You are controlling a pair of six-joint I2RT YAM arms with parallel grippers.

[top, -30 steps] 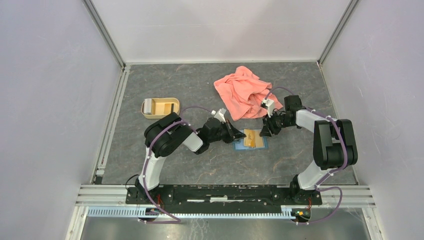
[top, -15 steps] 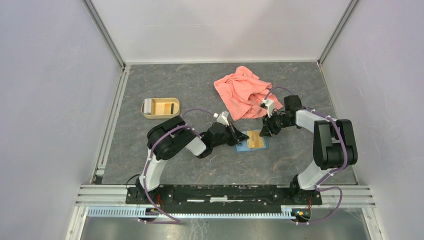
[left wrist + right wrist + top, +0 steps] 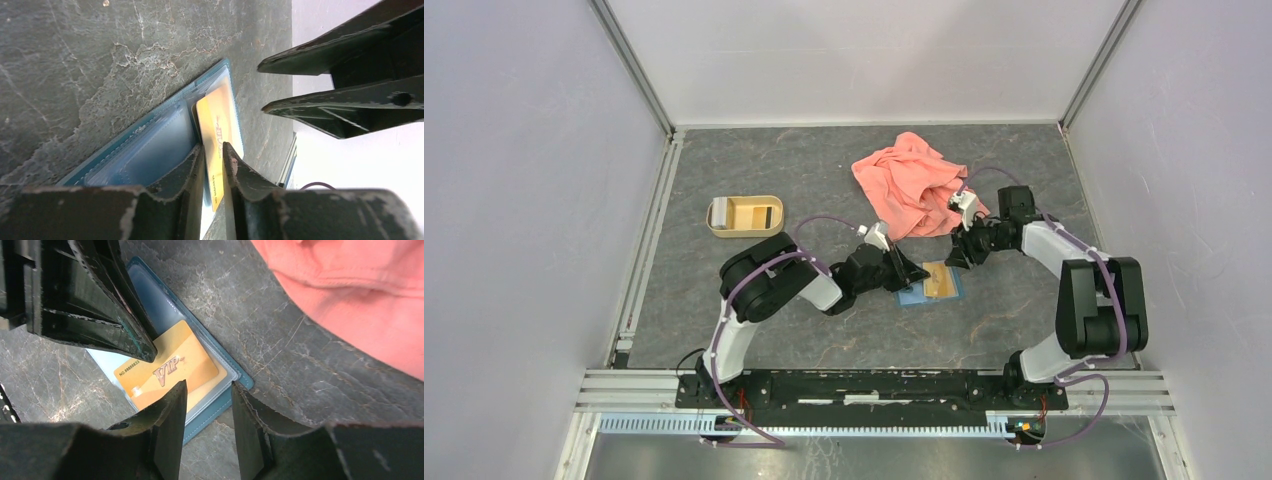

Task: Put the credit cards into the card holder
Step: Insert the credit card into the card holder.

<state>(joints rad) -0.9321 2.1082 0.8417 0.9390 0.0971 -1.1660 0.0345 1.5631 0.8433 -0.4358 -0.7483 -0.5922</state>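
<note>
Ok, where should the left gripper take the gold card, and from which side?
Take the card by its bare edge nearest the left gripper, pinching its two faces and coming in low from the left arm's side, over the wallet. The far edge looks tucked under the clear pocket, and the card lies almost flat, so only that near edge offers a bite.

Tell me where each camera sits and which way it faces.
Top external: above and behind the arm bases, looking down on the table; both arms whole, left gripper and right gripper meeting at the card holder.
Left wrist: low over the table, looking along its own fingers at the orange card; right gripper's fingers opposite.
Right wrist: looking steeply down past its own fingers; left gripper's fingers upper left.
Both wrist views share that card and holder.
</note>
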